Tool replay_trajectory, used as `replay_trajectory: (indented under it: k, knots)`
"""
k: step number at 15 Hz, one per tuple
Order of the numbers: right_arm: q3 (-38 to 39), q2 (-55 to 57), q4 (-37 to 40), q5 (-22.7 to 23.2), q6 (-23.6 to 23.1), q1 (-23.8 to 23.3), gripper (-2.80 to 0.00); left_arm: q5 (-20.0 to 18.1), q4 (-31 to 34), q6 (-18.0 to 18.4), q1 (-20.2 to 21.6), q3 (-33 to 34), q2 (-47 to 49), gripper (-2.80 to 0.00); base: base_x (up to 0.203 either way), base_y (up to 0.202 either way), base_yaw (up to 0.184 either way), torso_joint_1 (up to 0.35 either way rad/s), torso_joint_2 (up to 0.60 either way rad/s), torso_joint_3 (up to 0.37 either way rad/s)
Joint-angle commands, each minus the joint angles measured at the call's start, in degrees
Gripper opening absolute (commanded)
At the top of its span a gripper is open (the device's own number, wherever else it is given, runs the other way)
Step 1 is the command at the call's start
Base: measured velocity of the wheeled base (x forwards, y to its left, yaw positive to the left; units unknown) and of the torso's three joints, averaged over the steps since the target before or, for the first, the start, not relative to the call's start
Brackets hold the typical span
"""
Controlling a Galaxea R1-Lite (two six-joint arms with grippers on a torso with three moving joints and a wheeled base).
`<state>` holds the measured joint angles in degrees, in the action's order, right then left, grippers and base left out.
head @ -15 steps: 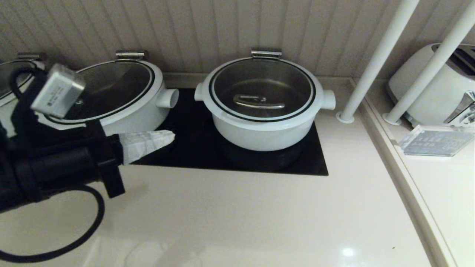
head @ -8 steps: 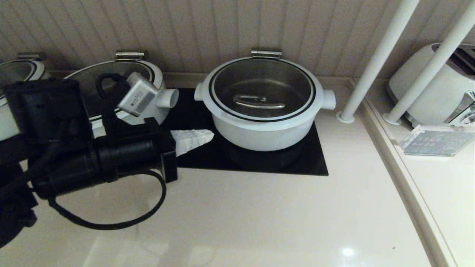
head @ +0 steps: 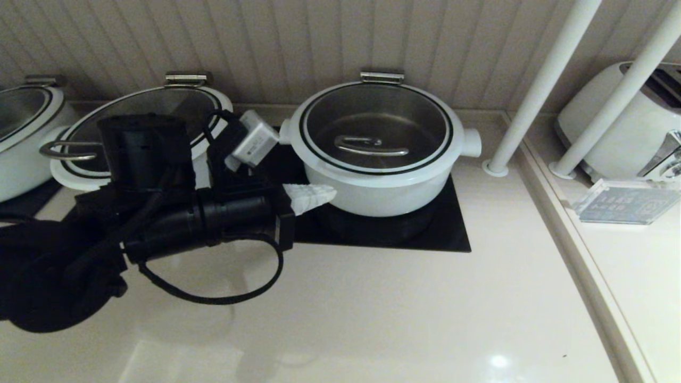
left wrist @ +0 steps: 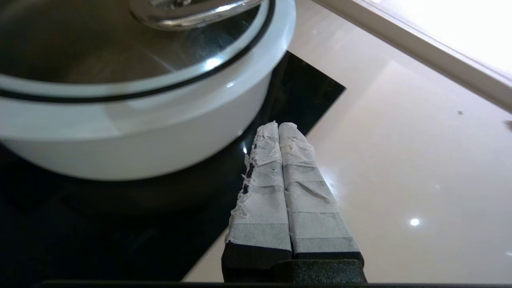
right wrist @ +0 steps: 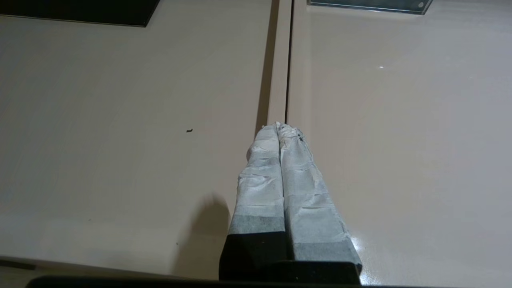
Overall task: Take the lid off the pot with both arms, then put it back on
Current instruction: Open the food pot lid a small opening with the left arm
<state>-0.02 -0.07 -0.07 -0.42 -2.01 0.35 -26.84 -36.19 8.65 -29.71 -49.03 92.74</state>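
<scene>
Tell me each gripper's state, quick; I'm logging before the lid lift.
Left gripper: shut, holding nothing, beside the pot.
Right gripper: shut, holding nothing, over the counter.

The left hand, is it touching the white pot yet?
Apart. In the left wrist view the left hand sits beside the pot, dark cooktop showing between them.

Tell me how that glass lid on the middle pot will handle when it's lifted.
The lid looks like rigid glass, so probably stiff, fairly heavy and breakable if dropped. Its smooth metal handle may be slippery for taped fingers. It looks hinged at the back of the pot rim, so it should swing up and back.
</scene>
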Motion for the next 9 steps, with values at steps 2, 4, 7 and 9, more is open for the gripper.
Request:
replay_trajectory:
  k: [2,4,7,9]
  knots:
    - [0.02,0.07,-0.01,-0.02,0.17,0.0,-2.8,0.12,-1.07,0.68,0.0,-2.39,3.94,-2.8,0.0,0.0,0.0,0.0,0.0,0.0]
    - [-0.06,0.07,-0.01,-0.02,0.08,0.08,-2.8,0.17,-1.08,1.01,0.06,-4.71,5.56,-2.8,0.0,0.0,0.0,0.0,0.0,0.0]
    - [-0.06,0.07,-0.01,-0.02,0.08,0.0,-2.8,0.95,-1.08,1.1,0.09,-8.72,7.62,-2.8,0.0,0.0,0.0,0.0,0.0,0.0]
    - [0.0,0.07,-0.01,-0.04,0.08,0.02,-2.8,1.16,-0.99,1.18,0.09,-10.55,8.53,-2.8,0.0,0.0,0.0,0.0,0.0,0.0]
